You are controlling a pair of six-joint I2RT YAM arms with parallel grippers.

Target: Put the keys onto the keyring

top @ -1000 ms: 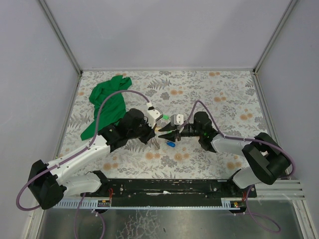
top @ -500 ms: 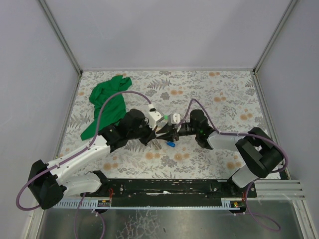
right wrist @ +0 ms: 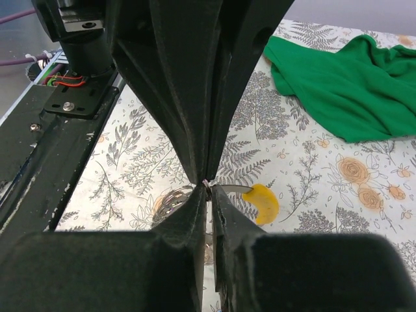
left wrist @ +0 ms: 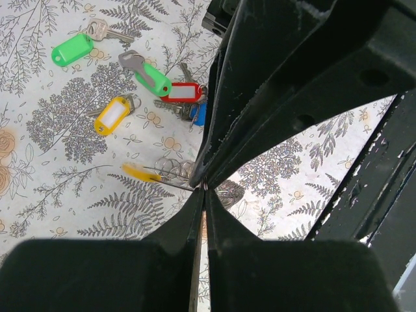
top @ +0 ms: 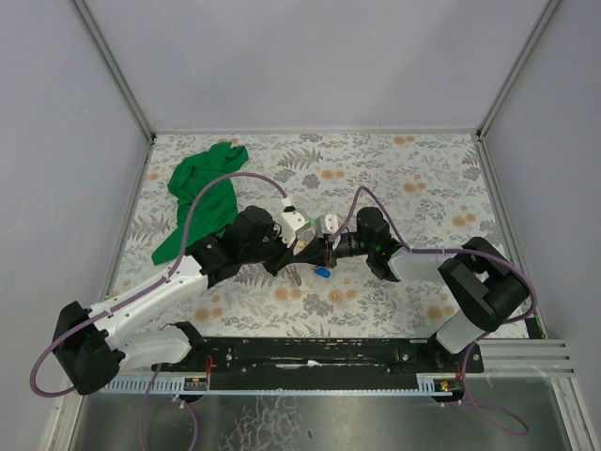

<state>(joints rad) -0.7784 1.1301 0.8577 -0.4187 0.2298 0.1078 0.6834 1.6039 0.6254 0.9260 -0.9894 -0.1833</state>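
My left gripper (top: pixel 299 246) and right gripper (top: pixel 312 249) meet tip to tip above the table's middle. Both are shut on the same bit of thin metal wire, the keyring (left wrist: pixel 170 179), seen edge-on. A yellow-tagged key (left wrist: pixel 140 172) hangs at that wire with small rings beside it; it also shows in the right wrist view (right wrist: pixel 263 203). In the left wrist view, loose keys lie on the cloth-patterned table: a green tag (left wrist: pixel 72 49), a second green tag (left wrist: pixel 153 79), a red tag (left wrist: pixel 182 91), a yellow tag (left wrist: pixel 112 116) and a blue tag (left wrist: pixel 198 114).
A large green cloth (top: pixel 202 193) lies crumpled at the far left and also shows in the right wrist view (right wrist: pixel 351 84). The black base rail (top: pixel 310 349) runs along the near edge. Grey walls enclose the table on three sides.
My right gripper has closed at the left gripper's tips. The left arm has shifted slightly right.
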